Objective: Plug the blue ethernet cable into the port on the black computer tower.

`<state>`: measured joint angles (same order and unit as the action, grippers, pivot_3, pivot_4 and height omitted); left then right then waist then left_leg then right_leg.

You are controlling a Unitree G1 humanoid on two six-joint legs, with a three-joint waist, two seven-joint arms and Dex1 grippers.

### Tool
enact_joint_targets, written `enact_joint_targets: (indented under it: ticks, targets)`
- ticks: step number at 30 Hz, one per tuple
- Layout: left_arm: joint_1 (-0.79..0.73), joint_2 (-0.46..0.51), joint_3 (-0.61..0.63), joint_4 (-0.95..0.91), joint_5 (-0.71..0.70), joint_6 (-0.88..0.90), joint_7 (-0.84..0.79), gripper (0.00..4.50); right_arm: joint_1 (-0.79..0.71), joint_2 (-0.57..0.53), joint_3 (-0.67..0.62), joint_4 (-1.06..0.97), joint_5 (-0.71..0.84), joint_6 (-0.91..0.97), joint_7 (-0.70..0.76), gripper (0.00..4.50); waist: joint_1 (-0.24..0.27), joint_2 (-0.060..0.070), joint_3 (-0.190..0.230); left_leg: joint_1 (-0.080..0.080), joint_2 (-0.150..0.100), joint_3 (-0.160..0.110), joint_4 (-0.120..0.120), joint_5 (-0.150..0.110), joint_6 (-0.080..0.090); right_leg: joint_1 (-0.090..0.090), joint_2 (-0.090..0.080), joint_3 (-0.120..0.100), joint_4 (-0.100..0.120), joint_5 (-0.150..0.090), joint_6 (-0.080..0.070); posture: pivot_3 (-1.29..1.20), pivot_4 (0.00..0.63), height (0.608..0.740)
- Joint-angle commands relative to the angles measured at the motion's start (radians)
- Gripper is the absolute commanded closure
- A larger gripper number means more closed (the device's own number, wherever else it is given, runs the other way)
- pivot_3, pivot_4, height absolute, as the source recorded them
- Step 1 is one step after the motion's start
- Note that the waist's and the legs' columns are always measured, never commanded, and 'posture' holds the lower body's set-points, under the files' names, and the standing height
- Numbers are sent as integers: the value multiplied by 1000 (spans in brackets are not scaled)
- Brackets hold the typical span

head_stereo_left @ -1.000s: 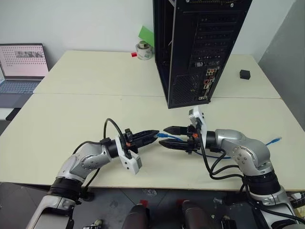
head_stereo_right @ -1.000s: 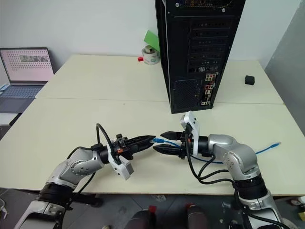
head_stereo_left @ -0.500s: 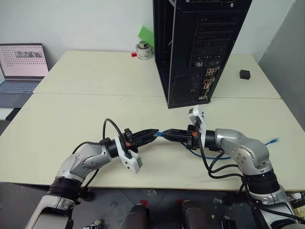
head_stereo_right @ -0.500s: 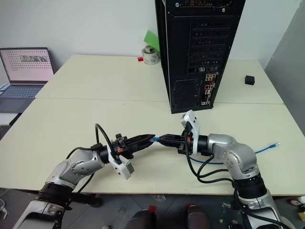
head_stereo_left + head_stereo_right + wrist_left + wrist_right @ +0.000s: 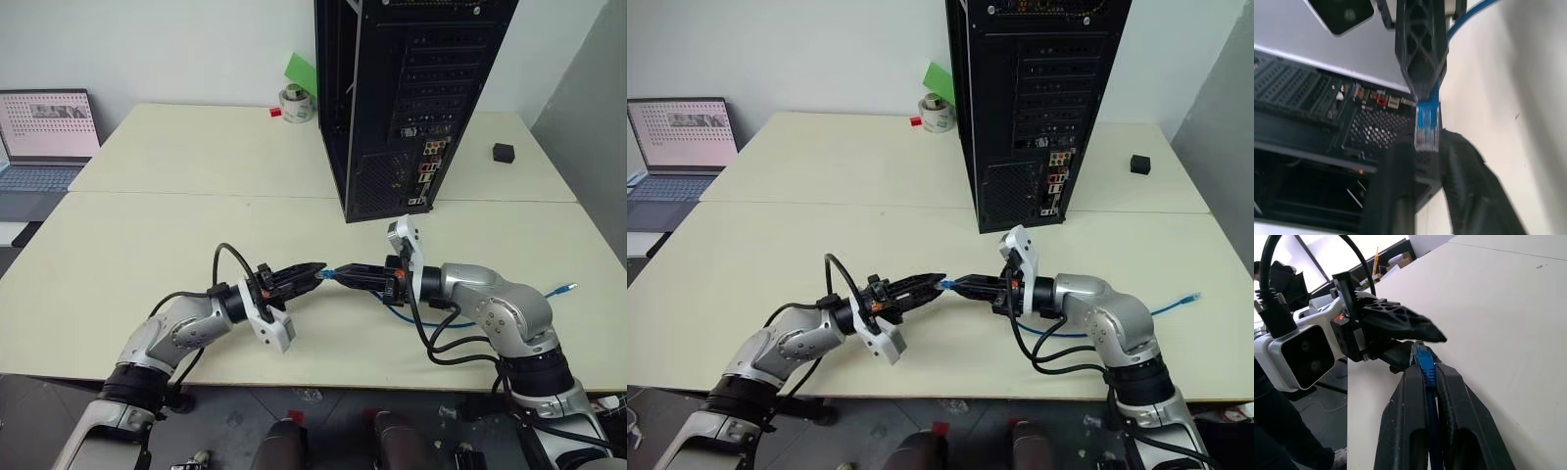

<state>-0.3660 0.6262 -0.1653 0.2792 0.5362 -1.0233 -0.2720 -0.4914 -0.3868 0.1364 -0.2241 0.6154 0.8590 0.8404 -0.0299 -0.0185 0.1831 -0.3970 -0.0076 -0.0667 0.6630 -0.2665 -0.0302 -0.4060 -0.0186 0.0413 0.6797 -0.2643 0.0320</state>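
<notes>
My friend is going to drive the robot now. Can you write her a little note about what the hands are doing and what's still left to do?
Right gripper: fingers shut on the blue ethernet cable, just behind its plug.
Left gripper: fingers slightly apart around the plug tip, seemingly handing it over.
The two grippers meet tip to tip above the table, in front of the black computer tower.
The rest of the cable trails to the right over the table.
Done: cable picked up, right gripper has it.
Left: carry the plug to the tower's rear port and push it in.

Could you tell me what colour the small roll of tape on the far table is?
White roll of tape, best seen in the left eye view.
</notes>
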Motion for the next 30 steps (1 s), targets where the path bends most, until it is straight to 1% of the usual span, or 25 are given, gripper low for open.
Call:
enact_joint_targets:
  ticks: [1, 5, 8, 12, 16, 19, 24, 27, 30]
  targets:
    - [-6, 9, -24, -20, -87, 33, -39, 2635, -24, -8, -18, -15, 17, -10, 10, 4500, 0, 0, 0, 0, 0, 0, 0, 0, 0, 0, 0, 0, 0, 0, 0, 0, 150, 740]
    - [6, 1, -37, -40, -203, 119, -110, 1865, -28, -26, -39, -10, 6, -25, 5, 4500, 0, 0, 0, 0, 0, 0, 0, 0, 0, 0, 0, 0, 0, 0, 0, 0, 150, 740]
    - [19, -3, -39, -70, -276, 193, -160, 1317, -33, -53, -82, -3, -5, -44, -13, 4500, -1, 0, 0, 0, 0, 0, 0, 0, 0, 0, 0, 0, 0, 0, 0, 0, 150, 740]
    - [38, -34, -27, -133, -410, 361, -227, 1317, -37, -91, -157, 19, -45, -98, -72, 4500, -1, 0, 0, 0, 0, 0, 0, 0, 0, 0, 0, 0, 0, 0, 0, 0, 150, 740]
    - [44, -97, -26, -244, -587, 652, -308, 1317, -47, -115, -208, 56, -145, -177, -191, 4500, -1, 0, 0, 0, 0, 0, 0, 0, 0, 0, 0, 0, 0, 0, 0, 0, 150, 740]
    - [28, -147, -19, -310, -658, 829, -313, 1317, -46, -97, -213, 57, -217, -220, -292, 4500, -2, 0, 0, 0, 0, 0, 0, 0, 0, 0, 0, 0, 0, 0, 0, 0, 150, 740]
    - [-31, -242, -15, -398, -708, 1106, -265, 1317, -44, -34, -188, 74, -390, -326, -499, 4500, -2, 0, 0, 0, 0, 0, 0, 0, 0, 0, 1, 0, 0, 0, 0, 0, 150, 740]
    - [-69, -306, -12, -438, -723, 1223, -222, 1317, -54, 20, -183, 93, -459, -369, -600, 4500, -2, 0, 0, 0, 0, 0, 0, 0, 0, 0, 1, 1, 0, 0, 0, 0, 150, 740]
    - [-96, -351, -4, -457, -715, 1297, -182, 1317, -68, 58, -175, 119, -501, -399, -655, 4500, -2, 0, 0, 0, 0, 0, 0, 0, 0, 0, 1, 1, 0, 0, 0, 0, 150, 740]
